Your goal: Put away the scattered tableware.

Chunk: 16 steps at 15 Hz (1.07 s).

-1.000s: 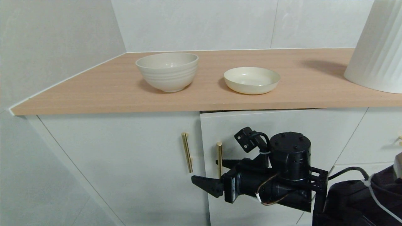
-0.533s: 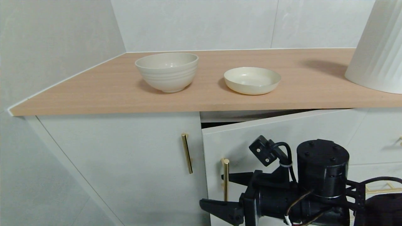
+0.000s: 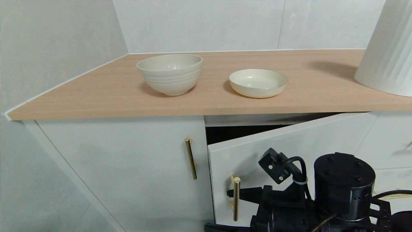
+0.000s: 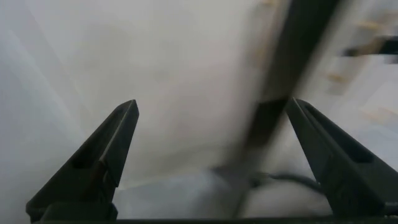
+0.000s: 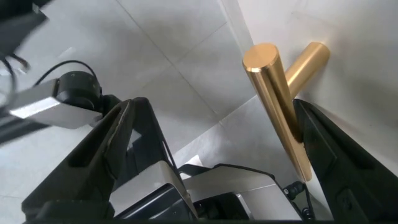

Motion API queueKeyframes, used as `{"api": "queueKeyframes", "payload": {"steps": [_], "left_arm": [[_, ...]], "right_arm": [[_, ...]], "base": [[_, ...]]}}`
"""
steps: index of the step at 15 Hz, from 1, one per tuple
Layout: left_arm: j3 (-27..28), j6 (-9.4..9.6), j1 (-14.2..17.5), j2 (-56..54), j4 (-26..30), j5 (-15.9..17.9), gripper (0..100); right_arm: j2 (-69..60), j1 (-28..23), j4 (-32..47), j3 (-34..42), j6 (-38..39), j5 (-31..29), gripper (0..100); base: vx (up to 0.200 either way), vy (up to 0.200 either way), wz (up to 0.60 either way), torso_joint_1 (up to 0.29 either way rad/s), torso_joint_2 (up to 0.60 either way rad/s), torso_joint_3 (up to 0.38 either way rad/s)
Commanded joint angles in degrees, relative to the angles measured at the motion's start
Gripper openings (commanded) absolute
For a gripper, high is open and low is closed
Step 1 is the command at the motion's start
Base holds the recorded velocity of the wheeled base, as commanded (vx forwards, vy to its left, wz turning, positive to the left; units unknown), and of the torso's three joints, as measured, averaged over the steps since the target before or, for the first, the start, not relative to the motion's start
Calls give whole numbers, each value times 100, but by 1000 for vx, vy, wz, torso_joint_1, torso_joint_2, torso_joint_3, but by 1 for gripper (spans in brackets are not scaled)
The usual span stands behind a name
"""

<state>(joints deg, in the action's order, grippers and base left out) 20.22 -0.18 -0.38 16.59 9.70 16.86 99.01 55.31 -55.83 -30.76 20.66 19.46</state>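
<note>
2 dishes stand on the wooden counter (image 3: 96,96), well apart from each other: 1 deep ribbed bowl (image 3: 170,73) to the left and 1 shallow bowl (image 3: 258,82) to the right, both upright and showing only bare glazed insides. 1 tall white ribbed container (image 3: 386,54) stands at the far right of the counter, its top cut off by the picture's edge. Below the counter are 2 white cabinet doors with 1 gold bar handle each. The left door (image 3: 128,167) is shut, its handle (image 3: 191,158) near its right edge. The right door (image 3: 289,145) is ajar, and what lies in the dark gap behind its top edge cannot be told. The right gripper (image 3: 216,209) is at the right door's handle (image 3: 236,198), its 2 fingers (image 3: 248,192) spread apart, not clenched. In the right wrist view the handle (image 5: 283,109) stands between the 2 fingers, just beside 1 of them, with the gripper (image 5: 216,102) released around it. The left gripper (image 4: 211,102) has its 2 fingers wide apart and holds nothing, before a blurred pale surface.
</note>
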Motion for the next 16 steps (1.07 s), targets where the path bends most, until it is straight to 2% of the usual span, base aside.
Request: {"api": "queueKeyframes", "payload": {"steps": [1,2,3,4,5,6,8,9,10,12,13,16], "left_arm": [[904,1,-15,2103,5,1302,100],[1098,1,-120,2621,-118,1759,100],[1115,1,-138,2656,-127,1786,100],[1432,-8,-481,3333,-338,1979,100],[1678,-43,-938,3948,-548,1970,100],[1757,-201,-1272,4238,-742,1970,100],[1766,-738,-2028,4634,-1269,1944,100],[1757,-878,-2195,4731,-1454,1944,100],[1722,-957,-2423,4845,-1647,1944,0],[1713,-896,-2704,5161,-1964,1944,0],[1687,-896,-2740,5231,-2095,1953,0],[1651,-931,-2792,5917,-2957,1953,0]], "right_arm": [[-22,15,-7,79,8,49,100],[-22,15,-7,114,8,41,100],[-22,15,-7,114,8,49,100],[-22,15,-7,131,-1,41,100],[-49,6,-7,131,-10,41,100],[-93,15,-7,158,-18,41,100],[-84,15,-7,175,-27,41,100],[-84,15,-7,175,-27,41,100],[-93,15,-7,175,-27,41,100],[-93,15,-7,175,-27,41,100],[-84,15,-7,175,-18,41,100],[22,15,-7,202,-10,41,100]], "base": [[0,0,0,0,0,0],[0,0,0,0,0,0],[0,0,0,0,0,0],[0,0,0,0,0,0],[0,0,0,0,0,0],[0,0,0,0,0,0],[0,0,0,0,0,0],[0,0,0,0,0,0],[0,0,0,0,0,0],[0,0,0,0,0,0],[0,0,0,0,0,0],[0,0,0,0,0,0]]}}
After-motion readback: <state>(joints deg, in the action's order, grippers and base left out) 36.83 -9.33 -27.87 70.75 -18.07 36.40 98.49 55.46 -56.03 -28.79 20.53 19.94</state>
